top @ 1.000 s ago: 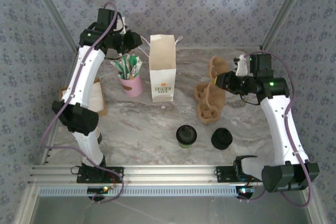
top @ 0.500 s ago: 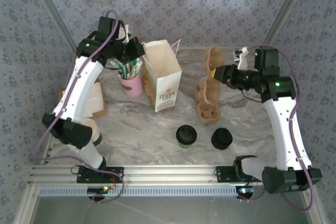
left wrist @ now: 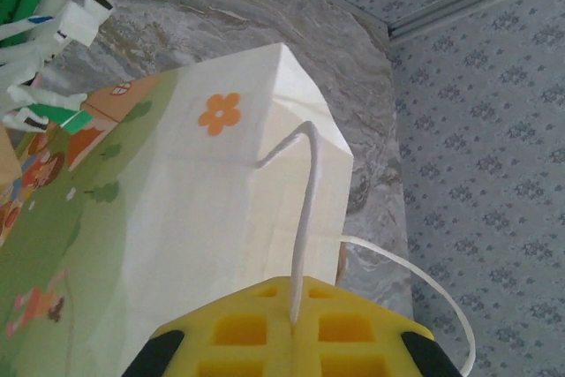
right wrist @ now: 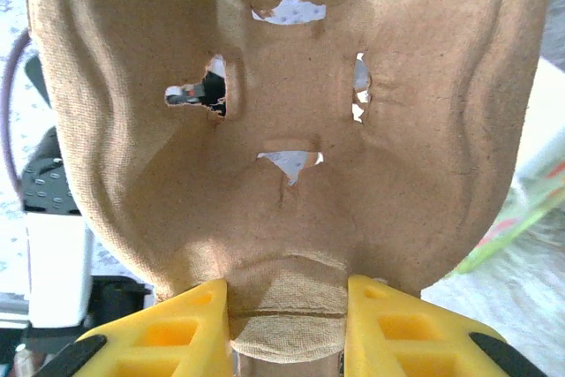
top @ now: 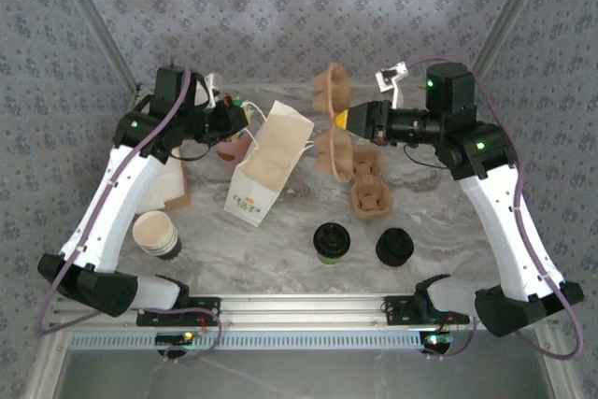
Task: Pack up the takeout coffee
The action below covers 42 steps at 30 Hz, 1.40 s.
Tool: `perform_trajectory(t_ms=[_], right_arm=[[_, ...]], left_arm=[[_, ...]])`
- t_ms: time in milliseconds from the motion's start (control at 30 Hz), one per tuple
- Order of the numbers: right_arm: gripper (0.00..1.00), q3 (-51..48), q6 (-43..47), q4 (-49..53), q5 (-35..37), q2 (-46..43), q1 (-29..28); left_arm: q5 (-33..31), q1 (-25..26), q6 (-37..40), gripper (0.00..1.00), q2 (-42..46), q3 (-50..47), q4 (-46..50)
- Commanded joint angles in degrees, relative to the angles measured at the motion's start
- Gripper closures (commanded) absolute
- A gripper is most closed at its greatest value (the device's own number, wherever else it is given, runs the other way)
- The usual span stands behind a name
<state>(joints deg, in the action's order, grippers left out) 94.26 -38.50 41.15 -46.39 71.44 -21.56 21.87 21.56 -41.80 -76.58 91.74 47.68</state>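
Observation:
The takeout coffee [top: 331, 241], a small cup under a round black lid, stands on the marble near the front centre, apart from both grippers. My left gripper [top: 230, 120] is shut on the thin white handle [left wrist: 303, 218] of the white paper bag [top: 264, 167]. The bag leans over with its open mouth facing up and right. In the left wrist view the bag [left wrist: 177, 209] shows its printed side. My right gripper [top: 348, 121] holds a brown pulp cup carrier [top: 330, 91], held up in the air just right of the bag's mouth. Its yellow fingers [right wrist: 181, 328] pinch the carrier's [right wrist: 282, 130] narrow middle.
More pulp carriers [top: 368, 189] lie on the table under the right arm. A pile of black lids [top: 394, 247] sits right of the coffee. A stack of cream cups [top: 156, 234] stands front left. A pink cup of sachets [top: 229, 149] stands behind the bag, sachets [left wrist: 40, 50] beside it.
The left gripper has closed on the bag's handle and pulled the bag over to a lean. The right gripper has lifted the carrier and carried it left toward the bag.

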Motion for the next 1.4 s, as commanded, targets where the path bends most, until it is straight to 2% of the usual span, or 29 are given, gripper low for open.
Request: perform_trajectory(t_ms=[0,167,533,867,1367], right_arm=[[0.68,1.6,-7.5,-7.7,-1.0,1.7,-2.9],[0.68,3.1,-11.3,-11.6,2.2,4.5,-7.0],[0.68,2.6,-16.0,-15.5,12.6,9.8,-10.6],[0.68,2.0,-16.7,-14.1,24.4,12.8,-14.7],[0.67,3.2,-16.7,-7.0,39.5,16.2,-21.5]], left_arm=[[-0.1,0.6,-2.6,1.00,3.2,-2.1,-4.2],[-0.9,0.7,-5.3,1.00,6.1,-4.8,-7.8],[-0.9,0.9,-7.4,1.00,9.1,-8.5,-11.4],[-1.3,0.9,-8.0,1.00,9.9,-10.3,-12.4],[-2.4,0.9,-8.2,1.00,11.3,-11.5,-12.7]])
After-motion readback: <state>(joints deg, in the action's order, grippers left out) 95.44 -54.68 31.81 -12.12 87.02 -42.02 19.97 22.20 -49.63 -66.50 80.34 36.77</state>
